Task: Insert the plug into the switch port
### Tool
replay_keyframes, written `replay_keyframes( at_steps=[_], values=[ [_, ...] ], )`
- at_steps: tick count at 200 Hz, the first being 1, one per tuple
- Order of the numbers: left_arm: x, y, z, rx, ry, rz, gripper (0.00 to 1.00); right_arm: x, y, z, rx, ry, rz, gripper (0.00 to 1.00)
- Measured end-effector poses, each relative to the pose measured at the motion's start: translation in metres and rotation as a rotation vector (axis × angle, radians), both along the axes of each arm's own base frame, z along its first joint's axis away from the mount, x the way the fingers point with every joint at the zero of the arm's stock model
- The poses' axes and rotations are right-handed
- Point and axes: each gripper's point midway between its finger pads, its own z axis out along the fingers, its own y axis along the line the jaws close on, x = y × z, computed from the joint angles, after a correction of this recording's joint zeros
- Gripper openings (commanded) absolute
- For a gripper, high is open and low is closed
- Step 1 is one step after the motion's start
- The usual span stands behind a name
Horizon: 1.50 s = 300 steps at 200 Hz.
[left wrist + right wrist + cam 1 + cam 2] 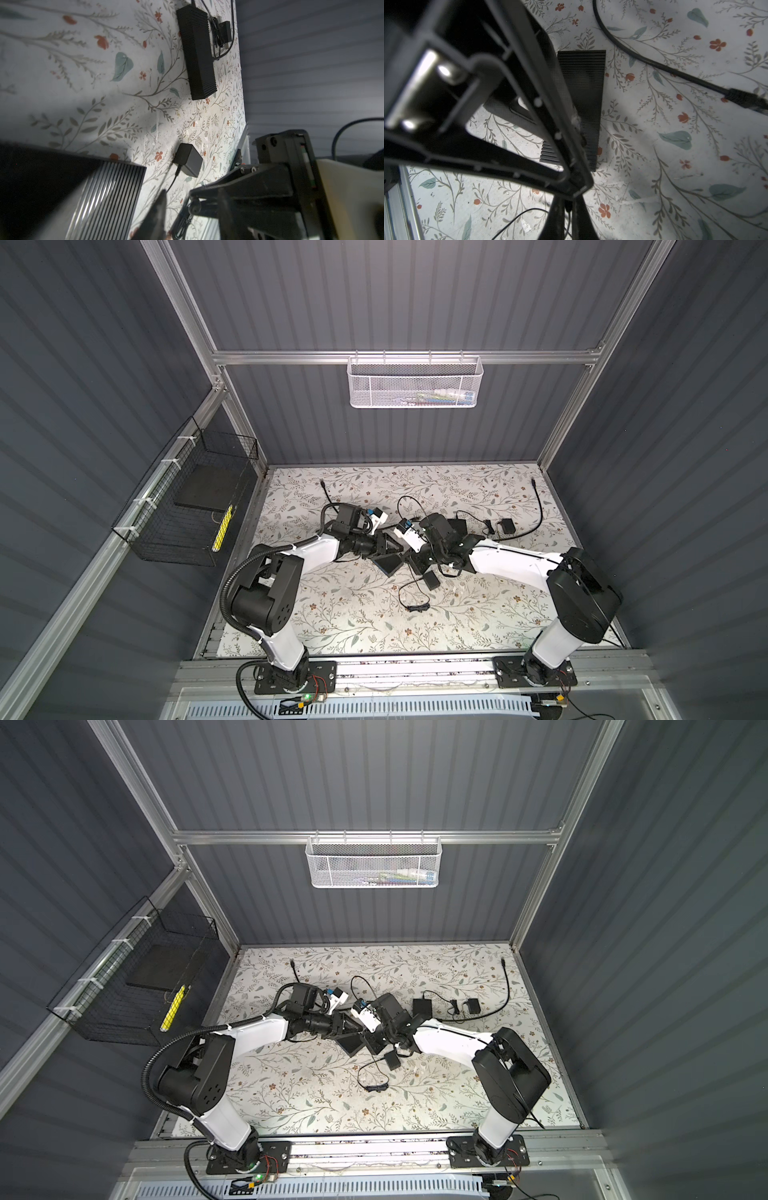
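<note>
1. The left claw (397, 548) reaches in from the left, low over the desk. In the left wrist view its fingers stand partly apart, and nothing shows gripped between them. Judged role: to guide or steady, not to carry.
2. The right claw (193, 193) meets it almost tip to tip and is pinched fully shut. A small dark round-ended plug (195, 205) on a thin black lead sits right at its tips. Whether the tips actually clamp it cannot be told. A tight pinch suits so slim a part.
3. The black ribbed rectangular switch box (388, 566) lies on the floral-patterned desk (353, 614), just beside and below the meeting tips, so the approach should be short. Its port shows in no view, so alignment cannot be read.
4. The small black power adapter block (188, 160) rests near the switch box. Its lead runs toward the claws, which probably gives the plug its slack.
5. A second black ribbed box (197, 56) lies well apart, farther along the desk and outside the work.
6. Stage, as judged: the plug is brought near the switch box and insertion is not yet made.
</note>
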Motion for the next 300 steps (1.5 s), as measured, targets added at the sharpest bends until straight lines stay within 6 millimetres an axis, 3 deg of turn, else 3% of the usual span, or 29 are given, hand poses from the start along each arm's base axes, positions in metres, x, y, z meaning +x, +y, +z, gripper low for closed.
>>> replay_keyframes(
  at_steps=[42,62,84,124,223,300],
  values=[
    [0.053,0.064,0.032,0.054,-0.113,0.206,0.54,-0.009,-0.010,-0.015,-0.049,0.041,0.001,0.00],
    [0.072,0.077,0.041,0.088,-0.172,0.257,0.54,-0.012,-0.012,-0.024,-0.074,0.060,0.006,0.00],
    [0.077,0.082,0.032,0.135,-0.177,0.278,0.54,-0.016,-0.013,-0.042,-0.118,0.100,0.011,0.00],
    [0.082,0.091,-0.009,0.230,-0.119,0.296,0.55,-0.023,-0.009,-0.069,-0.186,0.158,0.032,0.00],
    [0.082,0.099,-0.059,0.327,-0.042,0.278,0.56,-0.020,0.001,-0.072,-0.197,0.163,0.057,0.00],
    [0.094,0.094,-0.058,0.316,-0.062,0.260,0.57,-0.022,0.003,-0.075,-0.197,0.180,0.066,0.00]
  ],
)
